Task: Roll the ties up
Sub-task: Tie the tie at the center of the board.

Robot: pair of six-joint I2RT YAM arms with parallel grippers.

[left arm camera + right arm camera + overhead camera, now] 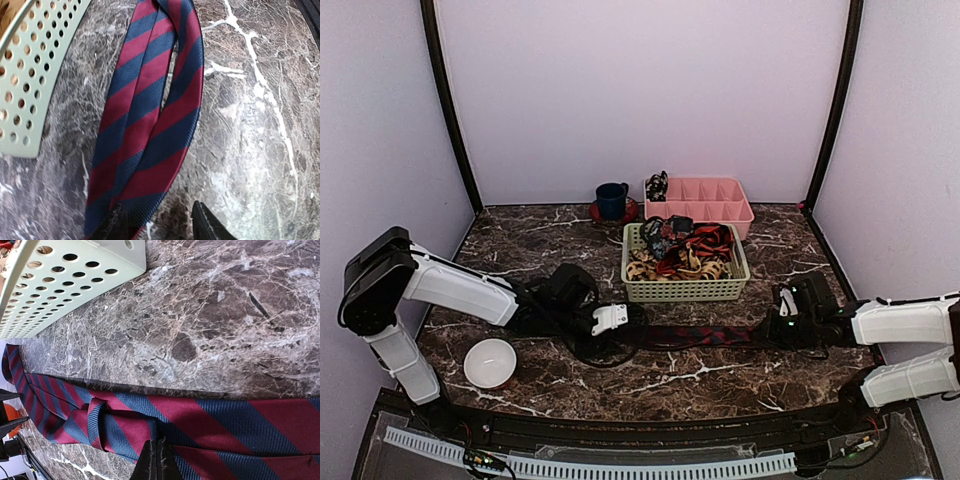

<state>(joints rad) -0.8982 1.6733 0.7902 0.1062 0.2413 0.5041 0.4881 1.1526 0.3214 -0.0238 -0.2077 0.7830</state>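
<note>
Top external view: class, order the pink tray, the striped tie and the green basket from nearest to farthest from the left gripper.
1. The striped tie: flat on the table, its end at the left gripper.
2. The green basket: just behind the gripper, slightly to the right.
3. The pink tray: behind the basket, near the back wall.

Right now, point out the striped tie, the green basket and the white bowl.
striped tie [695,335], top external view, middle of its length.
green basket [685,290], top external view, its near wall.
white bowl [490,362], top external view, centre of its inside.
</note>
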